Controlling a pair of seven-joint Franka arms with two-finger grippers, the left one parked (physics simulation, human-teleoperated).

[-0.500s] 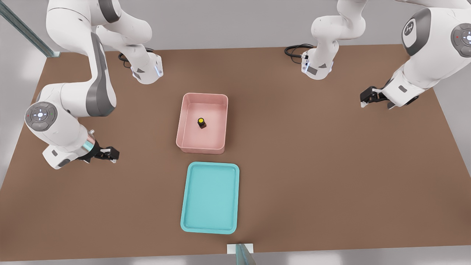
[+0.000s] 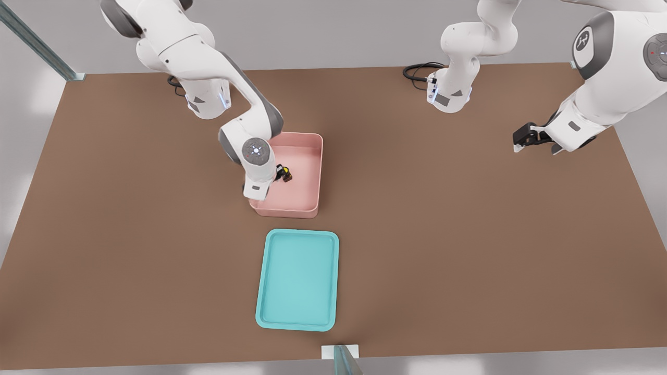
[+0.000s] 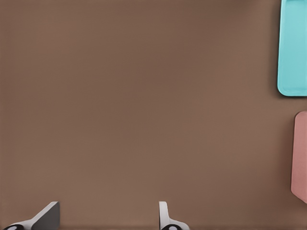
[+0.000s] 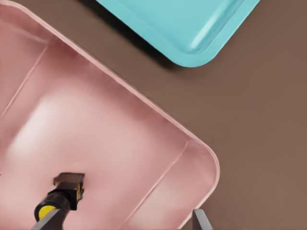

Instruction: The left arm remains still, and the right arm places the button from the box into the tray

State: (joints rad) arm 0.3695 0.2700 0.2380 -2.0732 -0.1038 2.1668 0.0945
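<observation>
The pale pink box (image 2: 292,137) stands mid-table, with the turquoise tray (image 2: 298,280) just in front of it, holding nothing. The button (image 2: 285,174), a yellow cap on a dark base, rests on the box floor. My working arm reaches in from the front view's left and its wrist (image 2: 258,179) hangs over the box's left wall. In the right wrist view my gripper (image 4: 123,219) is open over the box (image 4: 144,120). One fingertip (image 4: 48,221) lies right at the button (image 4: 60,196); the other fingertip (image 4: 199,218) is far from it. A corner of the tray (image 4: 192,24) shows beyond the box.
The parked arm's gripper (image 2: 526,136) hovers at the front view's right. Two arm bases (image 2: 208,101) (image 2: 448,94) with cables stand at the table's back. A metal post (image 2: 344,359) rises at the front edge. The left wrist view catches the tray (image 3: 293,48) and the box edge (image 3: 301,158).
The working arm has swung from the front view's far left to over the box, lowering its gripper beside the button. Button, box and tray have not moved.
</observation>
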